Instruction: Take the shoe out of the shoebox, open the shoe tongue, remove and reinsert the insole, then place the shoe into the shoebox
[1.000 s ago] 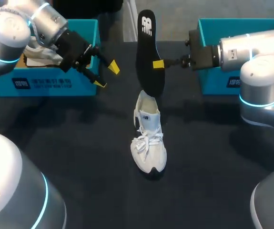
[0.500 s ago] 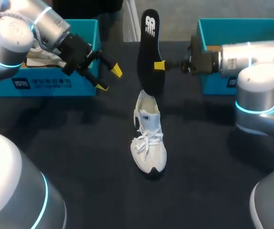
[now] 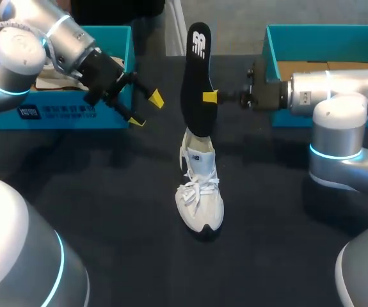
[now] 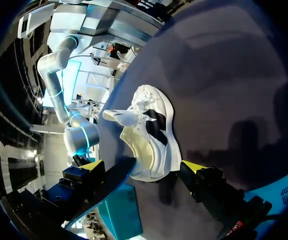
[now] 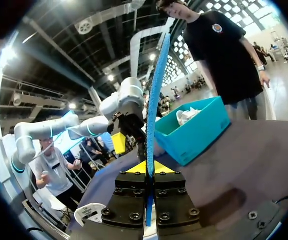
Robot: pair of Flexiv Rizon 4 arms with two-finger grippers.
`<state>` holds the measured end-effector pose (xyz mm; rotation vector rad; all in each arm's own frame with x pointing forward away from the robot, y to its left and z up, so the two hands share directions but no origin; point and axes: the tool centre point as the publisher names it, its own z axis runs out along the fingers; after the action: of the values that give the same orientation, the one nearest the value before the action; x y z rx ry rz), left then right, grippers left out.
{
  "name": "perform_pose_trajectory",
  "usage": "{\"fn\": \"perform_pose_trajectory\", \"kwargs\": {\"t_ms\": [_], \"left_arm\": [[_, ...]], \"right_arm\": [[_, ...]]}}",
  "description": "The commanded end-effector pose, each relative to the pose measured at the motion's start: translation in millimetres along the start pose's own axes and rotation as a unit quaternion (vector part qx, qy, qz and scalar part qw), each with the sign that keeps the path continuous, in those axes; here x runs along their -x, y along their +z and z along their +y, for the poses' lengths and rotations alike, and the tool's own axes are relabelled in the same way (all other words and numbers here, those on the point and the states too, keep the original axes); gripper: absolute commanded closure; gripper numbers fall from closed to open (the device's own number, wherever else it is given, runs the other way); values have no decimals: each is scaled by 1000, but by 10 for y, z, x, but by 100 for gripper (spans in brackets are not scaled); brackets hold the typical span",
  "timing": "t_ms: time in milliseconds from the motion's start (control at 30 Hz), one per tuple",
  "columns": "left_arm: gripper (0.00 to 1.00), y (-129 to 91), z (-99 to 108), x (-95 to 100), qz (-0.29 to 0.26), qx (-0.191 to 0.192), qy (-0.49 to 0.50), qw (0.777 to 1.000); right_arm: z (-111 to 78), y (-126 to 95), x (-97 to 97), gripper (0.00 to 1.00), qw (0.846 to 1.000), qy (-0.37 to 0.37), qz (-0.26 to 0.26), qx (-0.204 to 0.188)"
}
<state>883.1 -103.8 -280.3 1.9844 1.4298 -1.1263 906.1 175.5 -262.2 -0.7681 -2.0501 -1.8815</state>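
A: Where is the insole [image 3: 196,83]?

B: Upright over the middle of the table [image 3: 107,192], its lower end at the heel opening of the shoe [image 3: 198,185]. The right gripper [image 3: 208,97] pinches it by one long edge, about halfway up, with both yellow tips pressed on it from two sides

A: And the other arm?

B: The left gripper [image 3: 145,109] hangs with its fingers spread and holds nothing. It is to the left of the insole, at the right end of the left shoebox [image 3: 100,112]

A: How will the insole handle?

B: I judge it light, thin and bendy. Gripped at mid-length, the free ends can flop or bow, so the toe end may fold instead of sliding in. A hold nearer the heel end would give more push. The shoe looks soft and light too, and it may skid on the table unless the left gripper steadies its collar or tongue

A: Is there room to work?

B: Open table lies near, left and right of the shoe. The boxes sit at the far left and far right [image 3: 286,32], and their walls are well apart from the shoe. The tight spot is the gap between the left fingers and the standing insole
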Motion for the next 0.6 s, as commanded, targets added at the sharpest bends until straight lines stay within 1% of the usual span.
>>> {"fn": "perform_pose_trajectory", "kwargs": {"t_ms": [33,200,600], "left_arm": [[0,62,0,-12,0,2,0,1000],[0,103,-17,-25,-1,2,-2,1000],[0,186,-69,-80,-4,2,-9,1000]], "right_arm": [[-65,36,36,100,1000,2,4,0],[-120,40,57,100,1000,7,9,0],[-217,92,32,100,1000,15,19,2]]}}
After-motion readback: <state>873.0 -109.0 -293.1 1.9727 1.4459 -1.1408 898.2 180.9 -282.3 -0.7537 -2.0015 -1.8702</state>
